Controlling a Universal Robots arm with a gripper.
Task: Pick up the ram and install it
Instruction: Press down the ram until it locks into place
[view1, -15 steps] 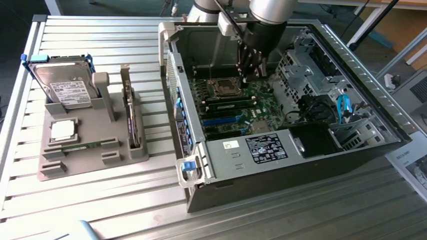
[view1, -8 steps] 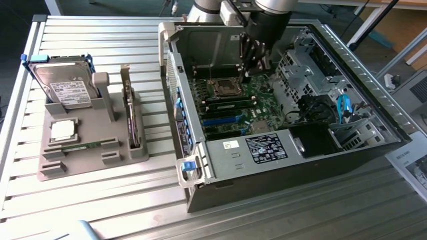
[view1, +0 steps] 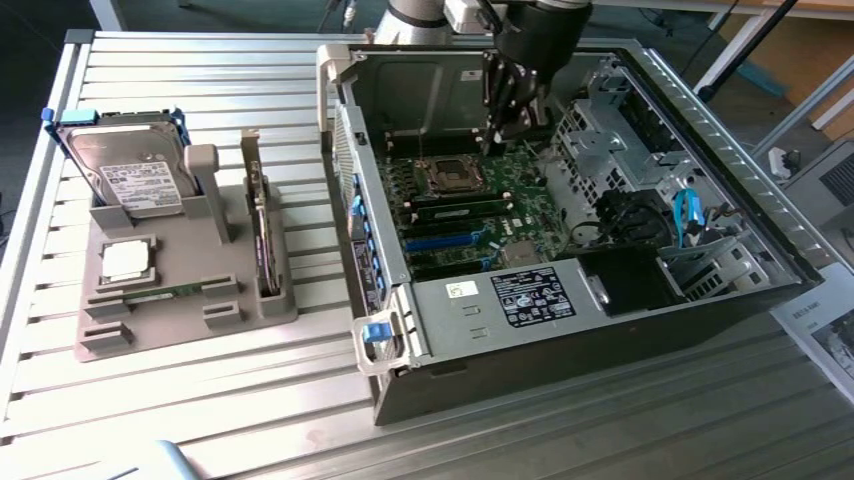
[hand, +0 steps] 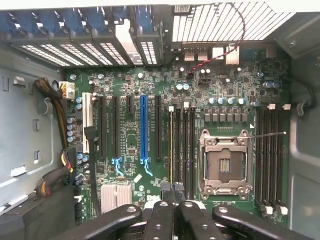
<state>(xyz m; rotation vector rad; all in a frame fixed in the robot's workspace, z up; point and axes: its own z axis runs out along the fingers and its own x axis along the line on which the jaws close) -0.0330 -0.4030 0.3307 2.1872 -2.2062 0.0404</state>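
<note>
The ram (hand: 171, 145) shows as a thin edge-on stick standing in a memory slot of the motherboard (hand: 130, 135), in the bank beside the empty processor socket (hand: 224, 167). In the exterior view it is a dark bar (view1: 461, 203) across the board. My gripper (hand: 173, 192) is shut with nothing visible between its fingertips. It hovers above one end of that slot. From outside, the gripper (view1: 515, 125) reaches down into the open computer case (view1: 747, 180), a little above the board.
On the exterior view's left a grey holder (view1: 100, 340) carries a silver hard drive (view1: 134, 180), a square silver chip (view1: 124, 260), a narrow green board (view1: 167, 293) and an upright card (view1: 267, 250). Case walls, cables (hand: 55, 107) and a drive cage (view1: 601, 140) surround the gripper.
</note>
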